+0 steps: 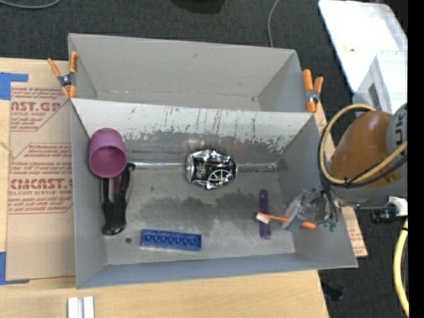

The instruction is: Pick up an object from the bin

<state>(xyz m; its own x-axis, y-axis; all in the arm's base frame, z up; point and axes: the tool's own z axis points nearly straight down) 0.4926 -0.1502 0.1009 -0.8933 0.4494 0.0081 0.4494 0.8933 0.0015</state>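
overhead, in the camera view, the tool (pixel 310 209) is seen low against the right wall of the grey metal bin (pixel 185 78), near its front right corner. whether the tool is wide or narrow cannot be told. just to its left a small purple stick (pixel 264 204) is laid on the bin floor, crossed by a thin orange strip (pixel 273 217) pointing toward the tool; contact between them cannot be judged. a crumpled black and silver can (pixel 211 169) is found mid-bin. at the left wall a purple plastic cup (pixel 107 152) is tipped on its side above a black elongated handle (pixel 114 207). a flat blue studded bar (pixel 170 240) is laid along the front.
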